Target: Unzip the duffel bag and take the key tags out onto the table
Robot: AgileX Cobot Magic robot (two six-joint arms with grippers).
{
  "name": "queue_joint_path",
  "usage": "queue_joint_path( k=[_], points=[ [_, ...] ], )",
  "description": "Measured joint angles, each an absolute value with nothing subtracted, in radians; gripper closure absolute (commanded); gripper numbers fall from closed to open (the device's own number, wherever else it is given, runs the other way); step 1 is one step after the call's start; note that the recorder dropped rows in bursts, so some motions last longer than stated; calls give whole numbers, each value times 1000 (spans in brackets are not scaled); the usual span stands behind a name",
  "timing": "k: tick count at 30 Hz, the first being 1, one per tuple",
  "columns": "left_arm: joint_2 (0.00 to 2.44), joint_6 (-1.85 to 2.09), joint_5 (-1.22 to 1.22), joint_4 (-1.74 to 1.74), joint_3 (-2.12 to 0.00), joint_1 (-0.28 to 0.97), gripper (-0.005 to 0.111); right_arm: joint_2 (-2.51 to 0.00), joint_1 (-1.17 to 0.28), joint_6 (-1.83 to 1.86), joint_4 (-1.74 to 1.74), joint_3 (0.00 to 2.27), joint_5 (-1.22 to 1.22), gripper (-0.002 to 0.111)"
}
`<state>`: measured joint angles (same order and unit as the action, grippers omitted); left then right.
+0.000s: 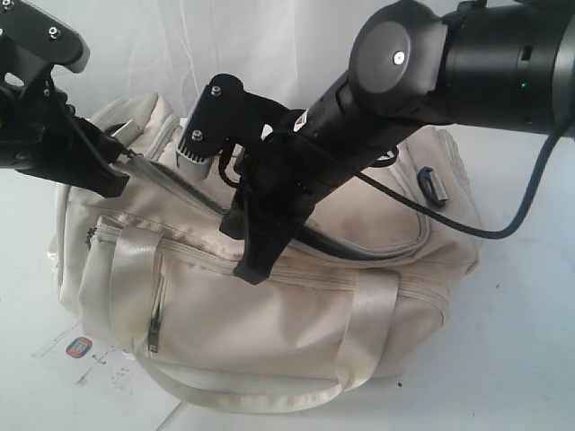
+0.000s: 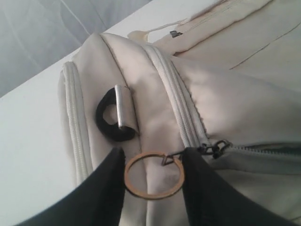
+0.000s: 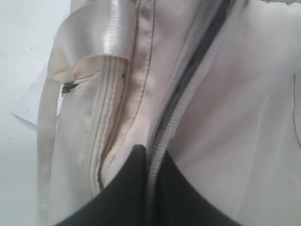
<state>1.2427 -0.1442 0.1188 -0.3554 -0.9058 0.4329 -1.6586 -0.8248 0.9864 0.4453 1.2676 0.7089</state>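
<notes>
Showing only wrist-side: zipper ring (image 2: 155,196) clamped in left gripper (image 2: 154,162).

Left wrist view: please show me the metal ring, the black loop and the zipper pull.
metal ring (image 2: 151,197): left wrist view, lower rim.
black loop (image 2: 104,123): left wrist view, curved side.
zipper pull (image 2: 214,148): left wrist view, dark links.

Cream duffel bag (image 1: 269,323), grey zipper trim (image 3: 207,42), brassy ring (image 2: 154,196), white table (image 1: 526,359).

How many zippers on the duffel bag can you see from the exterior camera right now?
3. The curved top zipper; a long zipper across the front; a short upright one on the front pocket. The far side of the duffel bag is hidden.
</notes>
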Motion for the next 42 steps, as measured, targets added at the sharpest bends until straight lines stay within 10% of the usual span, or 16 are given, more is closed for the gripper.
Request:
queue_joint_path(
  k=[6, 15, 26, 36, 42],
  points=[
    [1237, -149, 185, -319, -917, 428, 107, -1659, -823, 986, 471, 1264, 696, 42],
    [1233, 293, 329, 82, -919, 422, 107, -1638, -821, 998, 607, 1286, 548, 41],
    [1202, 376, 332, 136, -919, 422, 107, -1712, -967, 1109, 697, 1293, 410, 57],
    [1176, 398, 335, 139, -919, 420, 107, -1751, -976, 1033, 697, 1293, 309, 108],
    [1175, 430, 296, 141, -919, 420, 107, -1751, -976, 1013, 697, 1293, 314, 108]
  ],
)
